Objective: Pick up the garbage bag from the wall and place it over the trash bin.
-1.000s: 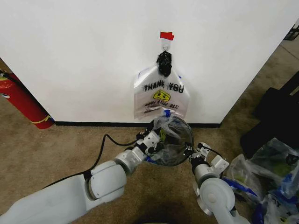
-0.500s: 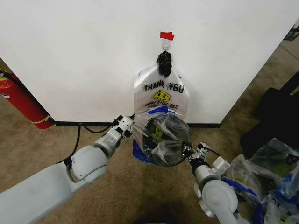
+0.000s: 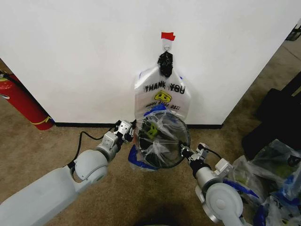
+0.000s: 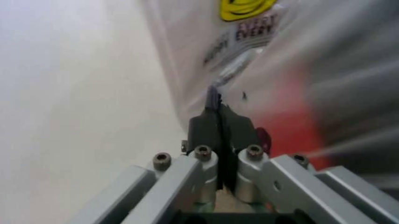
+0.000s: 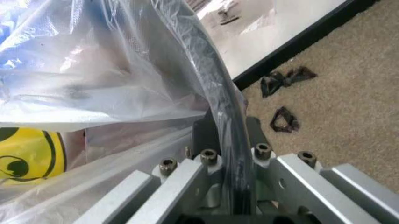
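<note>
the garbage bag (image 3: 160, 139) is draped over the mouth of the trash bin (image 3: 184, 146), which we hold tilted up in front of the wall, just below a second smiley bag (image 3: 162, 96) hanging from a hook. the film looks thin, light and slippery; we judge it will crumple and slide off the rim unless taken by its edge. our left hand (image 3: 126, 129) is pinched closed on a fold of the bag at the bin's left side. our right hand (image 3: 186, 153) clamps the bin's black rim (image 5: 221, 121), plastic trapped under it.
</note>
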`<state>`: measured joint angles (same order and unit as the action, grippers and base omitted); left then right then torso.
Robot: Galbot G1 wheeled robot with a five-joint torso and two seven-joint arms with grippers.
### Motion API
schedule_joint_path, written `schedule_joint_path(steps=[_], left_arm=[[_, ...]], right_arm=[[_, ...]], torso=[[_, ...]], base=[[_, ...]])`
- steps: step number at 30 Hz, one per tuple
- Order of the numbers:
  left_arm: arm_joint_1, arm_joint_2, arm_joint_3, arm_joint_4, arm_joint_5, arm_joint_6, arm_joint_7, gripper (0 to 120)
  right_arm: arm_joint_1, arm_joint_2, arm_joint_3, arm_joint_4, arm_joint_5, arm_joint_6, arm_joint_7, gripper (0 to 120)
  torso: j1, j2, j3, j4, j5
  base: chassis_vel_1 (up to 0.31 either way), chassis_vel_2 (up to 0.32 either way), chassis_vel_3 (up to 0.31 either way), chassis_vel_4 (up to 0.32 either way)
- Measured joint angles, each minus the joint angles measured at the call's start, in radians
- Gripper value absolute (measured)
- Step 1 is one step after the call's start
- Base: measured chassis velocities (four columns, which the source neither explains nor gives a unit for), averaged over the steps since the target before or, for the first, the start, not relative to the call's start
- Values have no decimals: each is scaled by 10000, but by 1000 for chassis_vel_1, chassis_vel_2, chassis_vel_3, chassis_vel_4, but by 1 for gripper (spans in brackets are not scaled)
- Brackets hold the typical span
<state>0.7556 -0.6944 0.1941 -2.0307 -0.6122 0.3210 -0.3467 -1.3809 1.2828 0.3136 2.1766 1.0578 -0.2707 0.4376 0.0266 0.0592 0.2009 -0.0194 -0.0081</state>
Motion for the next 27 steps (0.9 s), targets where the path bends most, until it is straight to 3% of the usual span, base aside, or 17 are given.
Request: schedule_joint_path(steps=[12,15,19,27], left_arm=[[2179,472,-2611,-1263,-140,201,-248,48],[2607,489,-2842,-1585,-217,75,-510,54],[3201,503,-2969,-1876,-250,-44,-596,73],[3490,658,-2936,-1932,-11,103,-360,97]], right_arm=[[234,165,130,-241,7,82,367,0],[191,217,310,-238,24,103,450,0],[105,363,743,-157,171,101,631,0],[85,359,737,-72,177,101,660,0]], torso=[[0,0,0,3,1],[0,0,0,4,0],[0,0,0,-2,0],[0,1,-1,1,1]], base=[[0,0,0,0],[0,0,0,0],[0,0,0,0],[0,0,0,0]])
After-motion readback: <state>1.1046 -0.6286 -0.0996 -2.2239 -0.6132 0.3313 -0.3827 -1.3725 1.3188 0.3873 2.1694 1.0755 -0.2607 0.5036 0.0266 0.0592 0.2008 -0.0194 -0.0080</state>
